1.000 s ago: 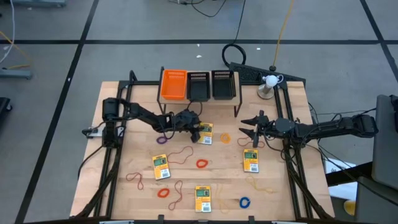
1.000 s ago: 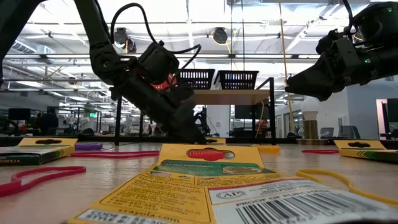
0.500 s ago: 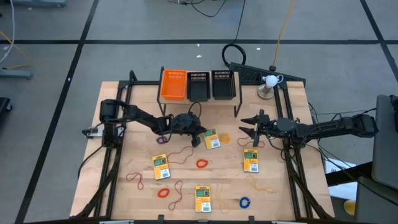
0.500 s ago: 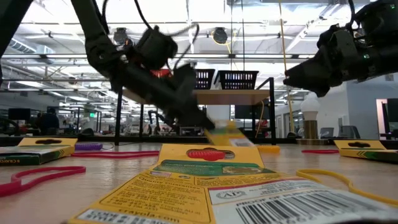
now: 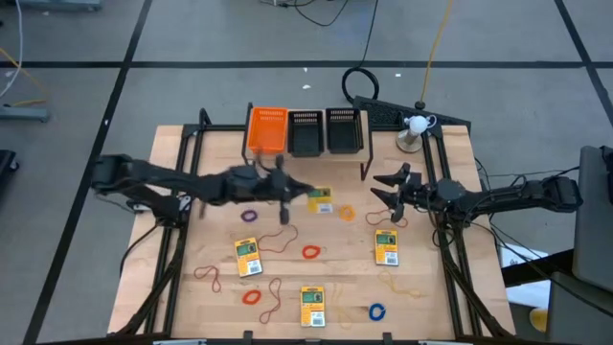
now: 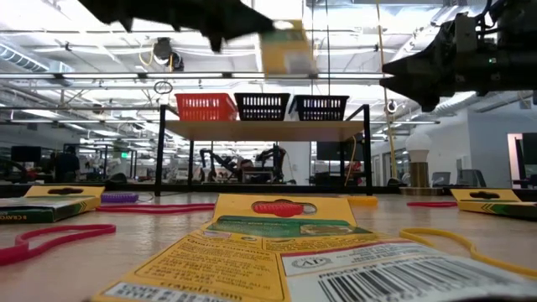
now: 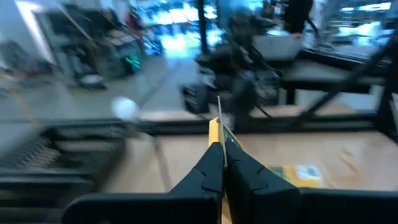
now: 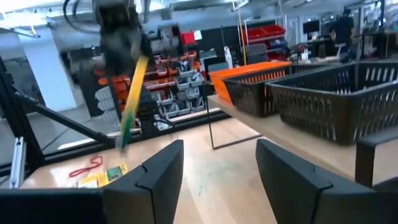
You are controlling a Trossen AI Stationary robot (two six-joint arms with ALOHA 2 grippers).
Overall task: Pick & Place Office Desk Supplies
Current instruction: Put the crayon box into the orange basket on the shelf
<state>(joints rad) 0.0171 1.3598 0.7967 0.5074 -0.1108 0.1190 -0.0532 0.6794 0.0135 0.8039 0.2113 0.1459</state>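
My left gripper (image 5: 287,195) hangs high above the table's middle, shut on a yellow-and-green card box (image 5: 319,199), which also shows at the top of the low view (image 6: 285,46). Three more card boxes (image 5: 248,256) (image 5: 312,305) (image 5: 386,247) lie flat on the table among rubber-band rings, purple (image 5: 250,216), red (image 5: 310,252), orange (image 5: 251,296) and blue (image 5: 376,311), and thin loopy bands (image 5: 278,237). My right gripper (image 5: 379,192) stands open at the right of the middle, above the table, with nothing between its fingers (image 8: 161,171). My left gripper pinches the card box between its two fingers (image 7: 239,168), on its two flat faces at one end (image 7: 217,134). The box is lifted clear of the table and hangs slanting below the fingers (image 8: 132,93).
A raised rack at the table's far edge carries an orange mesh bin (image 5: 268,129) and two black ones (image 5: 306,131) (image 5: 343,129). A white lamp-like object (image 5: 414,125) stands at the far right. An orange ring (image 5: 347,212) lies near the held box.
My left gripper has shut on the card box near the table's middle and risen steeply with it. The box, flat on the table a second ago, is now lifted clear and hangs from the fingers. My right gripper has risen a little, still open.
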